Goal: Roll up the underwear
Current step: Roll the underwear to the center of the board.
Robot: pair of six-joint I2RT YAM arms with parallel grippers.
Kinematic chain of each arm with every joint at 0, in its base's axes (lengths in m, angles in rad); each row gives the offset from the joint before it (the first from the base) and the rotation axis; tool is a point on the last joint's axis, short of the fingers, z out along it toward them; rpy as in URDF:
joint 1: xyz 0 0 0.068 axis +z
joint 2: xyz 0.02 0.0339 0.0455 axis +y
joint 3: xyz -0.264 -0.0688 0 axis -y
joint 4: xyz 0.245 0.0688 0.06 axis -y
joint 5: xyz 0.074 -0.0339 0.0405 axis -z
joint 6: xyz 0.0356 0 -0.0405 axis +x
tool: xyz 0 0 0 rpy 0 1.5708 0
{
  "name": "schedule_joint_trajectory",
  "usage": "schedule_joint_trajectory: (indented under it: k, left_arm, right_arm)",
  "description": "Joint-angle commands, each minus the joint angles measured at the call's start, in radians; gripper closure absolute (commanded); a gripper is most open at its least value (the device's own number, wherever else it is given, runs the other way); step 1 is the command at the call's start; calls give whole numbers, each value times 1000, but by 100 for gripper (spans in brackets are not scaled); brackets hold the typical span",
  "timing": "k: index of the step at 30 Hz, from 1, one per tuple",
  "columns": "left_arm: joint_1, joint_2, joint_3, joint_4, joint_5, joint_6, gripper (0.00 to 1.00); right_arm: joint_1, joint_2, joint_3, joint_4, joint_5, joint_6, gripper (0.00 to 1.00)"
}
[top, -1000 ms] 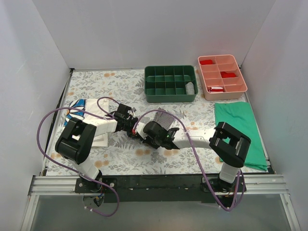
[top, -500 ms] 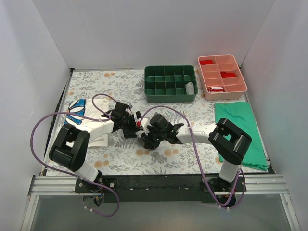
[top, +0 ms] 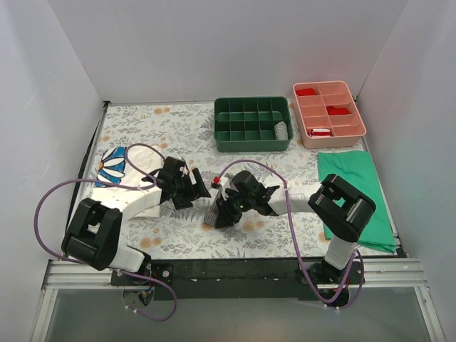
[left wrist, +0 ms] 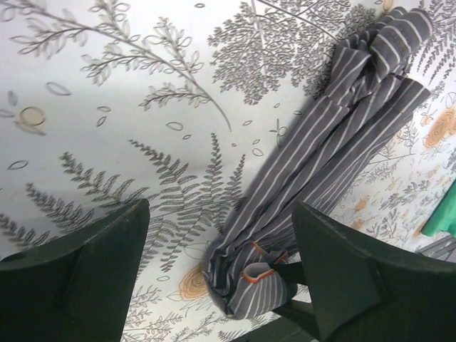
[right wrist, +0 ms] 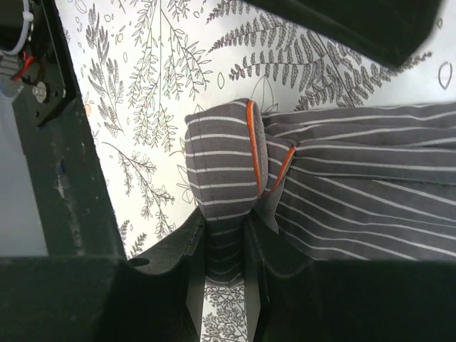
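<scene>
The underwear (top: pixel 213 213), grey with thin white stripes and an orange-edged hem, lies gathered into a long narrow band (left wrist: pixel 335 135) on the fern-print table. My right gripper (top: pixel 226 208) is shut on its folded end; in the right wrist view the striped fold (right wrist: pixel 221 178) bulges out above the pinching jaws (right wrist: pixel 225 249). My left gripper (top: pixel 198 189) hovers just left of that end, open. Its dark fingers (left wrist: pixel 85 263) stand wide apart on either side of the cloth without touching it.
A green compartment tray (top: pixel 253 125) and a pink compartment tray (top: pixel 329 108) stand at the back. A plain green cloth (top: pixel 356 196) lies at the right. A daisy-print cloth (top: pixel 114 164) lies at the left, beyond a white sheet (top: pixel 146 205) under the left arm.
My left gripper has opened, let go of the underwear and drawn back to the left. My right gripper has pulled its end of the cloth toward the near left, gathering it.
</scene>
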Motion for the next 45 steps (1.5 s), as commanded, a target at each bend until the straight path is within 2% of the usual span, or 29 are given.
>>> schedule_joint_trajectory:
  k: [1, 3, 4, 5, 6, 13, 15, 24, 28, 31, 39, 45]
  left_arm:
    - [8, -88, -37, -9, -63, -12, 19]
    - [8, -137, -60, 5, -61, -15, 19]
    - [8, -154, -69, 18, -60, -17, 19]
    - [8, -169, -80, 28, -58, -20, 19]
    - [8, -204, -92, 37, -52, -23, 19]
    - [8, -275, -175, 100, 0, -43, 19]
    - [8, -277, -187, 112, 35, -37, 22]
    - [3, -343, -323, 301, 227, -20, 25]
    - [-4, -337, -402, 449, 291, -45, 26]
    - [-13, -331, -428, 505, 314, -43, 27]
    - [-55, -240, -420, 617, 356, -35, 27]
    - [-66, -133, -443, 686, 368, -25, 37]
  right_arm:
    - [-21, 28, -43, -84, -16, 100, 82]
    - [-43, 30, -55, -63, -36, 152, 84]
    - [-49, 24, -68, -45, -33, 175, 87]
    - [-60, 22, -77, -37, -29, 201, 94]
    - [-64, 22, -86, -17, -42, 234, 94]
    - [-67, -54, -152, 107, -7, 353, 96]
    - [-70, -67, -154, 95, 14, 368, 97]
    - [-107, -13, -196, 175, -32, 498, 99]
    - [-123, 11, -241, 259, -59, 564, 99]
    - [-133, 16, -279, 342, -84, 623, 99]
    - [-150, 50, -301, 391, -108, 657, 99]
    - [-158, 74, -282, 390, -139, 655, 99]
